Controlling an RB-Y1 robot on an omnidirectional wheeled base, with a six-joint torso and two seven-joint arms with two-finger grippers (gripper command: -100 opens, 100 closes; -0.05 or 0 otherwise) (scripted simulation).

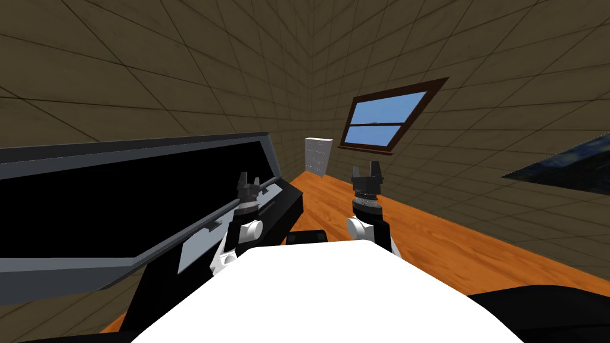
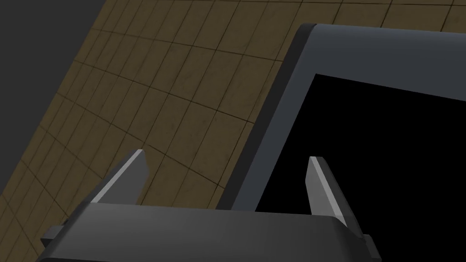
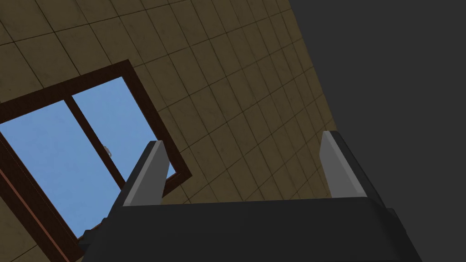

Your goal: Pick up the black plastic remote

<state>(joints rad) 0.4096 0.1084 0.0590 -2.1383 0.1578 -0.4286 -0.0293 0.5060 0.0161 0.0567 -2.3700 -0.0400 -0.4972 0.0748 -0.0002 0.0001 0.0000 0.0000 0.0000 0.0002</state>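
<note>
— Fingers, both sides: how do they stand?
— Spread on the left gripper (image 1: pixel 249 180) and on the right gripper (image 1: pixel 366 168), with nothing between either pair. The two grippers point up, well apart.
— Edges close by?
— A television (image 1: pixel 119 196) on a black stand (image 1: pixel 280 214) is near on the left. A corner of its grey frame sits ahead of the left fingers (image 2: pixel 125 182).
— Open room?
— Orange floor (image 1: pixel 429 238) runs from the stand's edge ahead to a white cabinet (image 1: pixel 318 156) in the corner, near a window (image 1: pixel 384 122).
— Remote?
— Cannot tell. A small black block (image 1: pixel 307 236) shows low between the forearms, just beside the stand's corner.
</note>
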